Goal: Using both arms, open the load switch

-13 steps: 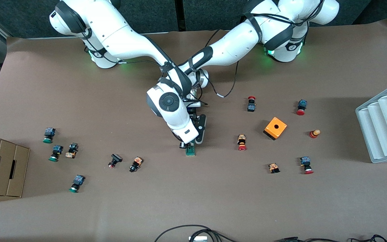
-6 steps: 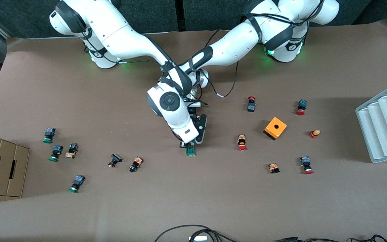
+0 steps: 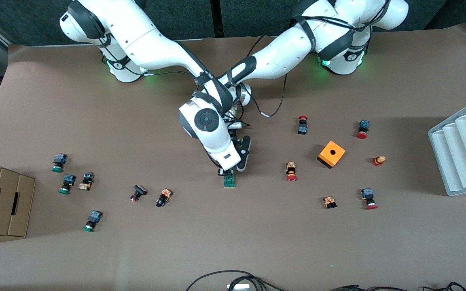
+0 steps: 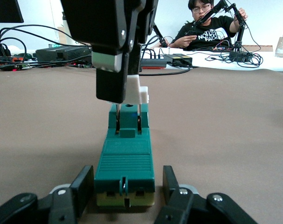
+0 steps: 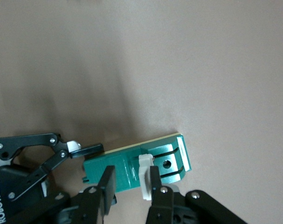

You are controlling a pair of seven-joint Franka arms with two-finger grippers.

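Bracing the switch [image 4: 125,168] mid-table, the left gripper [image 4: 127,193] straddles its body with parted fingers while the right gripper [image 5: 131,186], pinched on the white piece [image 5: 143,179], looks set to pull it open.

Right arm [image 3: 212,133] hides most of load switch [image 3: 229,180] and both claws in front view.

Green, orange and brown

The load switch [image 4: 125,170] is dark green (white piece [image 4: 137,92] atop); an orange cube [image 3: 331,154] sits on brown table [image 3: 233,242].
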